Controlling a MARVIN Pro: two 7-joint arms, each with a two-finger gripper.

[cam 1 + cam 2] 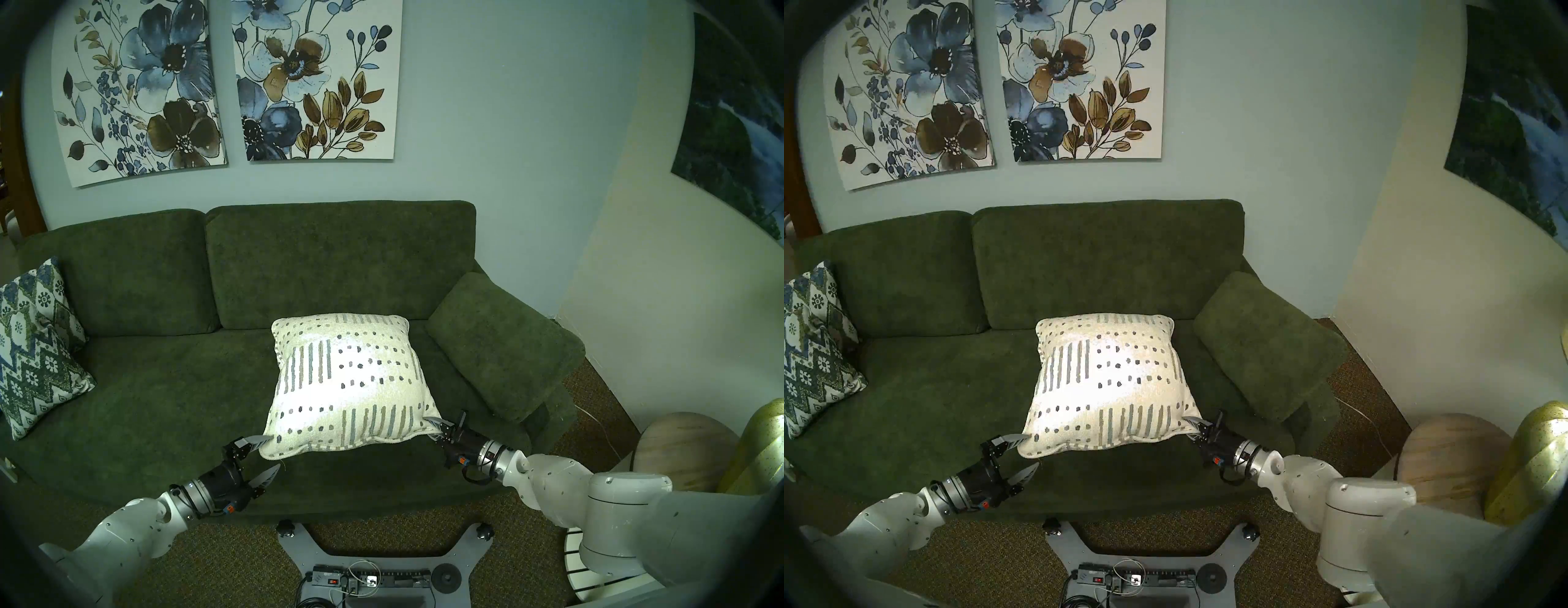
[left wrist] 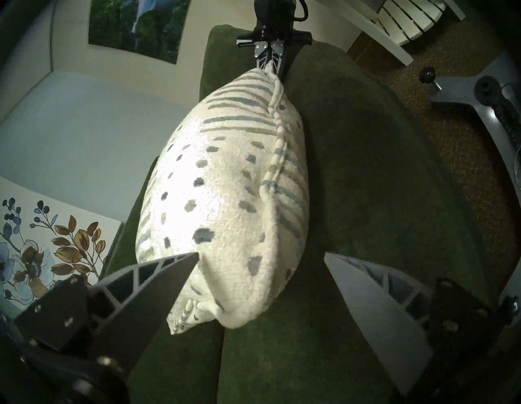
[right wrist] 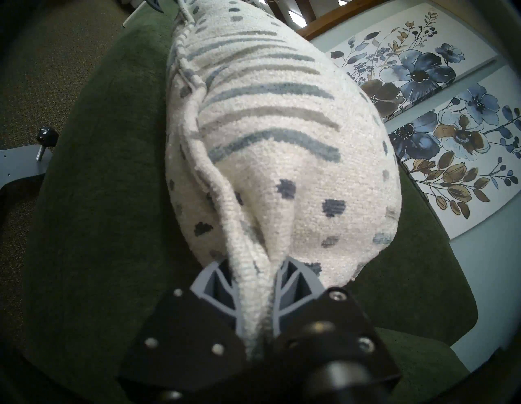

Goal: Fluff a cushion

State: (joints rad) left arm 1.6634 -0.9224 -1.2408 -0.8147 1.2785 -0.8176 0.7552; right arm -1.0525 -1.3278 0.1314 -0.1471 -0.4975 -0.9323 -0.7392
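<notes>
Square nubby cream cushion (image 1: 345, 382), grey-blue and olive dashes and stripes, corded piping, lies plump on the dark green plush sofa (image 1: 169, 382) seat, right of centre; right gripper (image 3: 253, 285) clamped on its near right corner piping. Left gripper (image 2: 260, 270) spread wide at the near left corner; one ribbed fingertip (image 2: 180, 265) touches the fabric, the other apart. No legible writing.

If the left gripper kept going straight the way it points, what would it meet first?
Most likely the cushion: the open left gripper points at its near corner, one finger already at the fabric.
</notes>
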